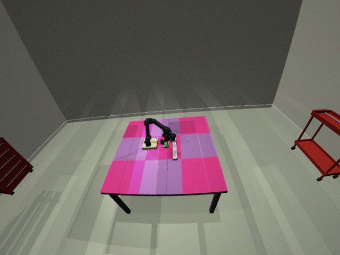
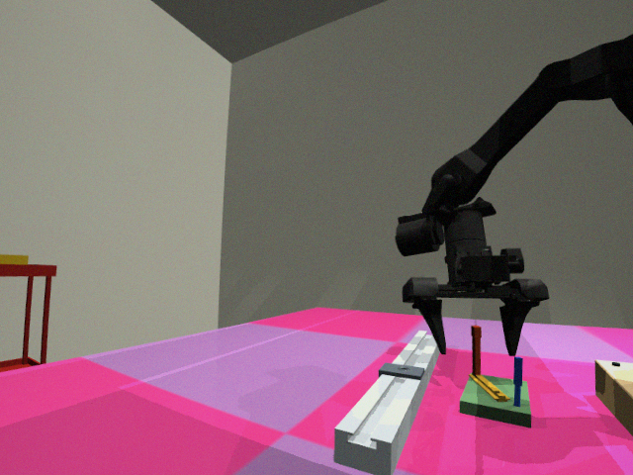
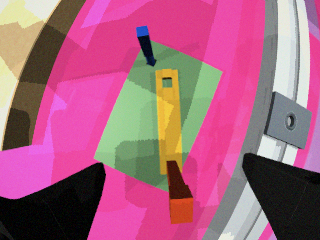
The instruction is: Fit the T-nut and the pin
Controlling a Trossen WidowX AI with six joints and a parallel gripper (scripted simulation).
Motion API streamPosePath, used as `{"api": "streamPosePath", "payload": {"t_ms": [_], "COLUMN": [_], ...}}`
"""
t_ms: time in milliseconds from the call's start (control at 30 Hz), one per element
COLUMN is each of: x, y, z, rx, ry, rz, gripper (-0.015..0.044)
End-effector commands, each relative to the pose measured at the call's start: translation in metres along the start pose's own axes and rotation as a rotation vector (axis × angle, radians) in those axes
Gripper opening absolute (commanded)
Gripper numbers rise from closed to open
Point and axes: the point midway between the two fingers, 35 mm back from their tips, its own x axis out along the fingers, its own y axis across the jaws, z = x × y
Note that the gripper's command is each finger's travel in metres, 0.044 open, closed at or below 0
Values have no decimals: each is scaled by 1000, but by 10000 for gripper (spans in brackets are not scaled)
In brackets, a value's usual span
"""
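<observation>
The pincer (image 2: 478, 353) (image 3: 175, 167) gapes wide, holding nothing. At six o'clock in the wrist view, the orange handle (image 2: 476, 349) (image 3: 181, 210) could topple if a descending fingertip clips it.

Open fingertips of a black claw (image 3: 175, 167) flank an upright orange handle (image 3: 181, 209) at one end of a yellow brass T-nut (image 3: 169, 120) on a green tray (image 3: 117, 122), a blue pin (image 3: 145, 45) standing beyond.

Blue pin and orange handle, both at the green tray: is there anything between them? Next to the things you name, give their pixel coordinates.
Yes, the yellow nut (image 2: 488, 387) (image 3: 169, 115) lies between the pin (image 2: 517, 378) (image 3: 145, 45) and the handle (image 2: 476, 349) (image 3: 181, 210), as the wrist view shows.
</observation>
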Motion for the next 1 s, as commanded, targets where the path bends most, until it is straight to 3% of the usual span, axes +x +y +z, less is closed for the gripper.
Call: {"api": "streamPosePath", "payload": {"t_ms": [0,700,967], "x": [3,3,-2], "y": [1,1,0], "z": [0,0,1], "rx": [7,7,7], "ry": [-4,-4,-4], "rz": [5,5,5], "gripper": [387,-144,-150]}}
